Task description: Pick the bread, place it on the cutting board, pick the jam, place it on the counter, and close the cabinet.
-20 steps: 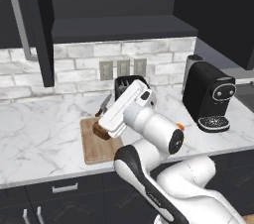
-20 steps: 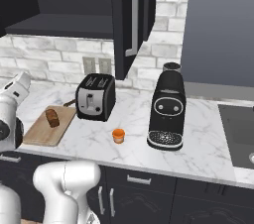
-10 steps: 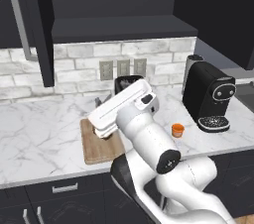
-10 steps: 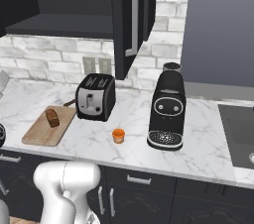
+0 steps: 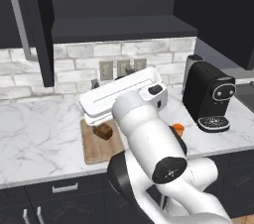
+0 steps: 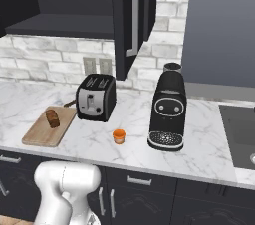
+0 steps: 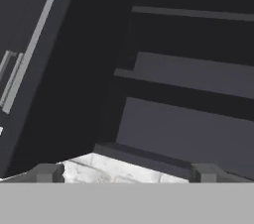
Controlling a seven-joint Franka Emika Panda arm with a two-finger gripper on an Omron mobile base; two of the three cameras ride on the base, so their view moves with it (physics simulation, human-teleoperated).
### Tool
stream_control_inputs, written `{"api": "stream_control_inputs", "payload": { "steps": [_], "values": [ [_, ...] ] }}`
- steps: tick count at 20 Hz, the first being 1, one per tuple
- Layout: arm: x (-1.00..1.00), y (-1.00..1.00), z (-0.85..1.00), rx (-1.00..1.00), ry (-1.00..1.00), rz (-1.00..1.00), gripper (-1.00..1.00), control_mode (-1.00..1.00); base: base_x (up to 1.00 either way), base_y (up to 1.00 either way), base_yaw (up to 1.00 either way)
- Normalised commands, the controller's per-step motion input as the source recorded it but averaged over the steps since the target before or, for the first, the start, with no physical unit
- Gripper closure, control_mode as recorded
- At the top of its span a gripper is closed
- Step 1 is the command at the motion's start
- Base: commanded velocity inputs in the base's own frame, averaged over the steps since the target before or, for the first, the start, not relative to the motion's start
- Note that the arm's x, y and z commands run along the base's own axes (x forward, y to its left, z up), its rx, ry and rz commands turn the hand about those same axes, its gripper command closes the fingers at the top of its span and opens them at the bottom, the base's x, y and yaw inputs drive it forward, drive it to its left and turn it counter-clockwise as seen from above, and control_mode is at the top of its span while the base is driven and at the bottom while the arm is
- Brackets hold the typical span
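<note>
The counter (image 6: 209,144), white marble with grey veins, carries the toaster (image 6: 95,97) near the brick wall. Just left of the toaster lies the cutting board (image 6: 40,132), flat on the marble with the bread (image 6: 52,118) on top; in front and to the right of the toaster stands the jam (image 6: 118,136), directly on the marble. Further right of the toaster, past the jam, sits the black coffee machine (image 6: 168,108)

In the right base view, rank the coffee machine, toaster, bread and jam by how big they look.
Largest to smallest:
1. coffee machine
2. toaster
3. bread and jam: both small and look alike, so I won't rank them.
</note>
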Motion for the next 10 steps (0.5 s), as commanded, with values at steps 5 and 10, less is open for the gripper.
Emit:
{"api": "stream_control_inputs", "payload": {
  "steps": [5, 10],
  "values": [
    [0.03, 0.26, 0.2, 0.0, 0.05, 0.0, -1.0, -1.0, 0.0, 0.0, 0.0],
    [0.06, 0.21, 0.0, 0.0, 0.0, 0.0, -1.0, -1.0, 0.0, 0.0, 0.0]
  ]
}}
